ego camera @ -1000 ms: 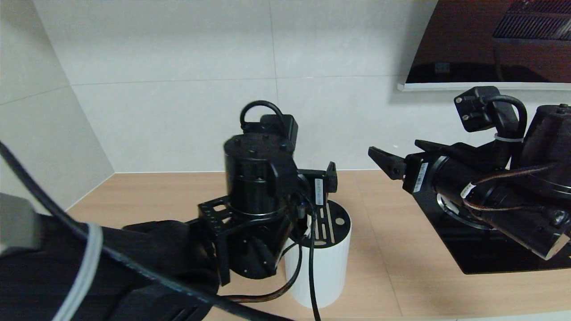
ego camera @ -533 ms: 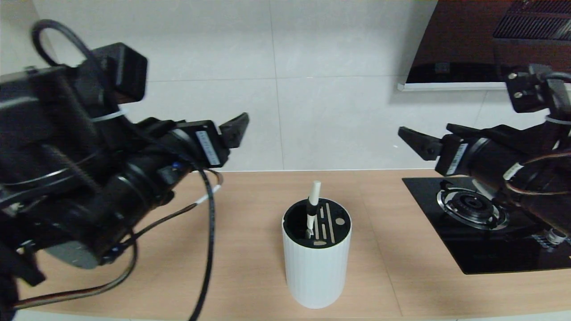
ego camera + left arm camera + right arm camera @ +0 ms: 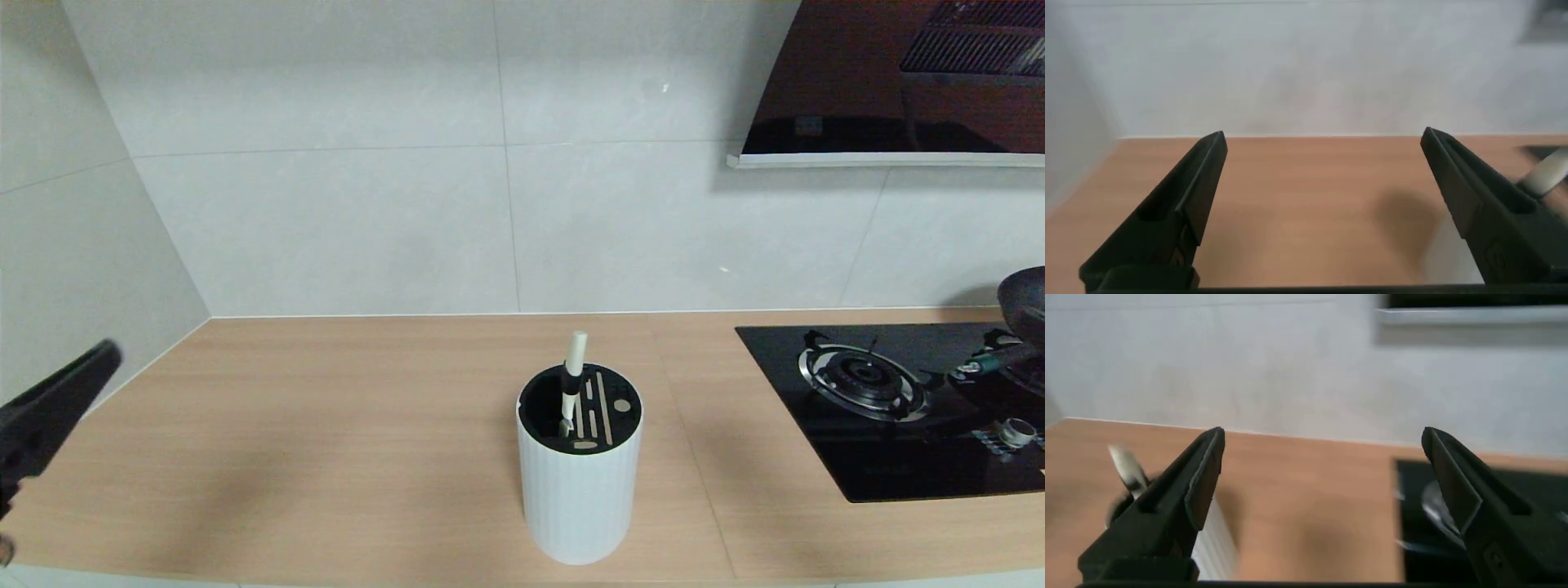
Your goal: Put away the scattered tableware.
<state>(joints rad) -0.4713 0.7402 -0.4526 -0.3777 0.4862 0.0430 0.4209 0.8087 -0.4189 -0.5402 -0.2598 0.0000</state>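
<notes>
A white ribbed holder [image 3: 580,490] with a black slotted top stands near the front of the wooden counter [image 3: 351,425]. One white-handled utensil [image 3: 572,371] sticks upright out of a slot. At the far left edge of the head view a black finger [image 3: 49,408] of my left arm pokes in, well away from the holder. My left gripper [image 3: 1323,155] is open with nothing between its fingers; the utensil's handle [image 3: 1545,171] lies off beside one finger. My right gripper [image 3: 1323,449] is open and empty too, with the holder [image 3: 1212,539] and utensil handle [image 3: 1127,467] behind one finger.
A black gas hob [image 3: 898,408] with a burner [image 3: 861,380] takes up the counter's right side, with a dark pan [image 3: 1024,306] at the right edge. A range hood [image 3: 898,82] hangs above it. Tiled walls close the back and left.
Both arms have pulled back: the left swung off to the far left, the right left the head view. The utensil, hidden a second ago, now stands uncovered in its slot.
</notes>
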